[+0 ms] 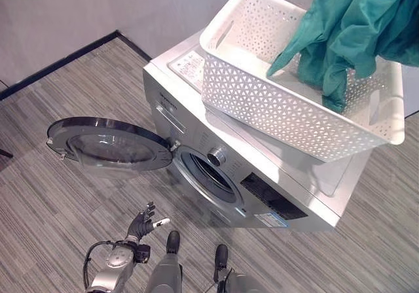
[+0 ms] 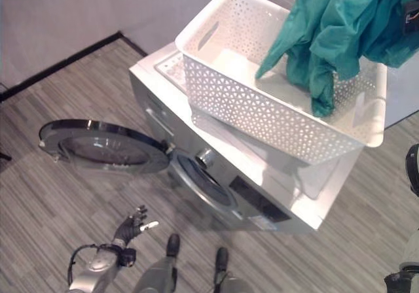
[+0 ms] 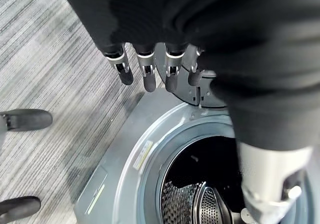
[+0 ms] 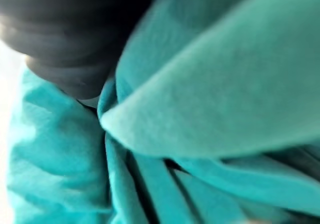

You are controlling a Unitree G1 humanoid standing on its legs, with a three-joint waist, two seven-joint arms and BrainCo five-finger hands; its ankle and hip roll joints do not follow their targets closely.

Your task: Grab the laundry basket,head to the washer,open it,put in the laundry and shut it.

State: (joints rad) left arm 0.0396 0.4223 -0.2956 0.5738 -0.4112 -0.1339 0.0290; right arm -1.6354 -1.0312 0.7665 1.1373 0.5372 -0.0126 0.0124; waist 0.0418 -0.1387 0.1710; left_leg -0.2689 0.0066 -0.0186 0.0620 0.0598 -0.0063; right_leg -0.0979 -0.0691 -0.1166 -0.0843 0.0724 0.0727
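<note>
Teal cloth, the laundry [image 1: 357, 25], is seen lifted above the far end of the white perforated laundry basket [image 1: 281, 110], its lower folds hanging down into the basket. In the right wrist view the cloth is pressed close against the dark ribbed cover of the right robot hand [image 4: 75, 39]; the fingers are in the folds, clenched on the cloth. The basket is set on top of the washer [image 1: 275, 175], its long axis lying along the washer's top, one end overhanging the edge. The washer's round door [image 1: 108, 144] is swung fully open to the left of the drum opening [image 1: 208, 172] (the metal drum is seen inside in the left wrist view). The left robot hand [image 1: 145, 222] is held low in front of the washer, below the open door, with its fingers [image 3: 148, 74] straight and fully spread, nothing being grasped. Grey striped floor [image 1: 52, 195] is seen around the washer.
</note>
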